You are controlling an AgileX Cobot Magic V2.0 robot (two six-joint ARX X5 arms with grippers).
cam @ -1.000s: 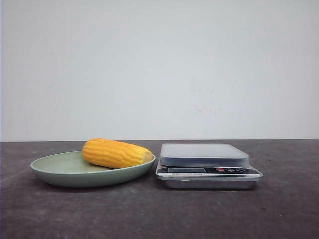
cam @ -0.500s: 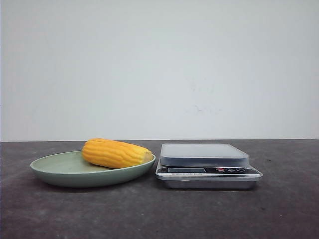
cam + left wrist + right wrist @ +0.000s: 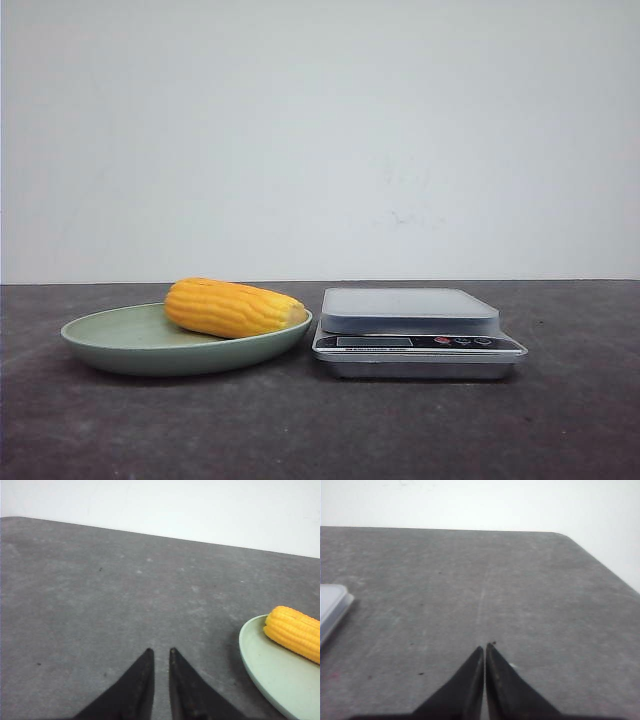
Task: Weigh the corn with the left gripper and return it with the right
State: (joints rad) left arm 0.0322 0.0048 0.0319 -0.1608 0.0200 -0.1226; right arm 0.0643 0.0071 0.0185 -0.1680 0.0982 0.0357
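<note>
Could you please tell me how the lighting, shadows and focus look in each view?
Front view: even light, corn sharp, soft shadow under the plate. Left wrist view: slightly soft, left end effector dark. Right wrist view: blurrier, scale washed out.

Corn (image 3: 234,307): yellow-orange, ribbed kernel rows, paler cut end. Plate (image 3: 110,350): pale green. Scale (image 3: 415,332): silver-grey, dark panel, red button. Table (image 3: 320,430): mottled dark grey. Wall (image 3: 320,130): white. Gripper fingers (image 3: 137,690): black.
</note>
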